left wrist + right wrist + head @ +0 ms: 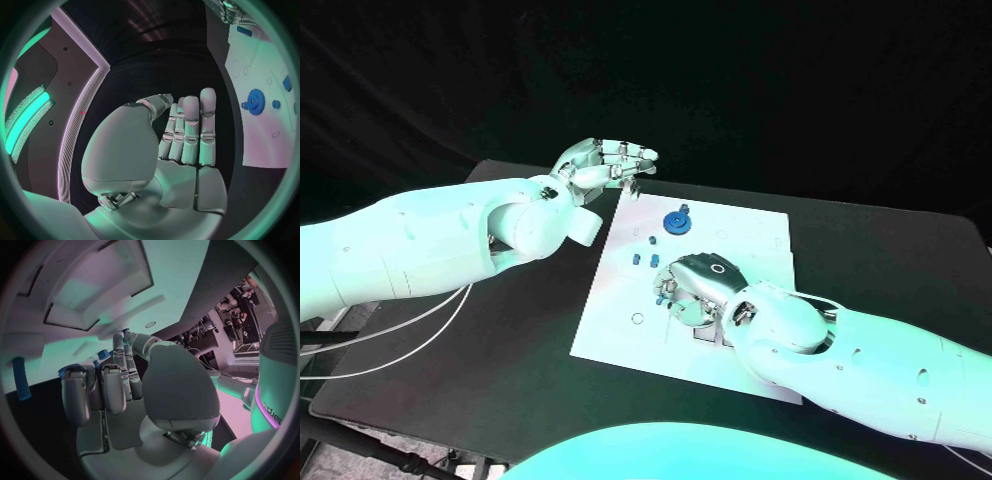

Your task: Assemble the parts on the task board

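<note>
Head view: we see the board lying mid-table, a blue gear standing near its far left corner, and small blue pegs just near of it. Our right hand is held palm-down above the board's middle, fingers curled over something; we cannot tell whether it grips a part. In the right wrist view a blue piece peeks past its fingertips, and a blue peg lies apart. Our left hand hovers off the far left corner of the board, fingers apart, holding nothing; the left wrist view shows the flat palm with the gear well off to its side.

We judge the right hand is seating or picking a part. To do it well: press straight down, keep the wrist level, don't drag neighbouring pegs.
</note>
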